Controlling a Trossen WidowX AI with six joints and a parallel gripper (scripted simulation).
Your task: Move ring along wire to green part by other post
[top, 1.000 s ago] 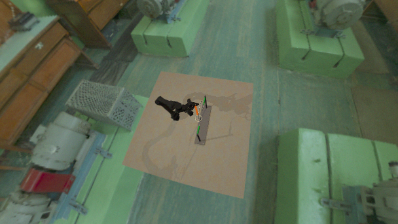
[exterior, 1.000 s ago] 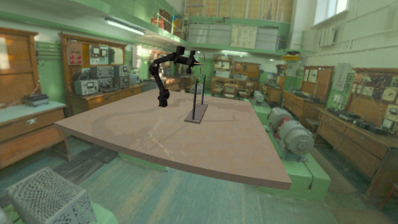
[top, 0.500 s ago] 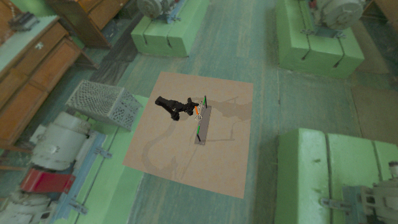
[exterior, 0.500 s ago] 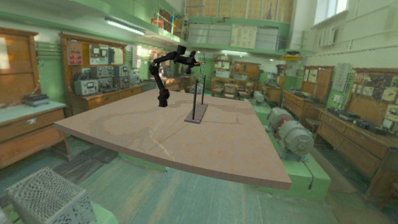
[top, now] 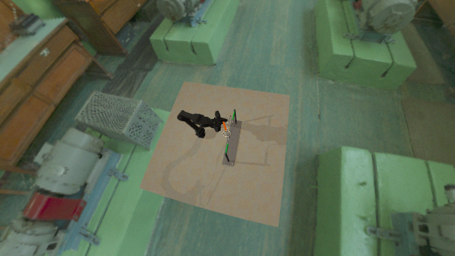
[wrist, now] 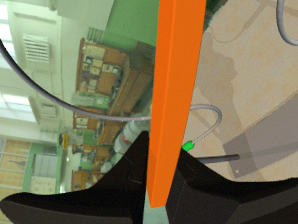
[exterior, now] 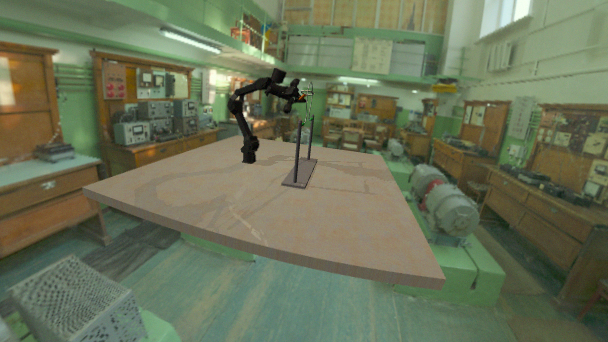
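My gripper (top: 224, 122) (exterior: 300, 98) (wrist: 150, 136) is shut on the orange handle (top: 225, 126) (exterior: 303, 97) (wrist: 175, 95), high above the base plate. The pale ring (top: 226, 137) is at the handle's end, between the two posts, over the grey middle stretch. Whether the wire passes through it or touches it is too small to tell. Green parts (top: 234, 115) (top: 227, 148) stand by the far post (top: 235, 120) (exterior: 310, 139) and near post (top: 227, 158) (exterior: 297, 154). In the wrist view, grey wire (wrist: 70, 108) curves behind the handle, and one green part (wrist: 187, 146) shows.
The posts stand on a dark base plate (top: 233, 141) (exterior: 302, 174) on the tabletop (top: 254, 192) (exterior: 200, 202). Another grey curve (wrist: 280, 25) shows at the wrist view's upper right; I cannot tell which part it is. Machines and cabinets surround the table.
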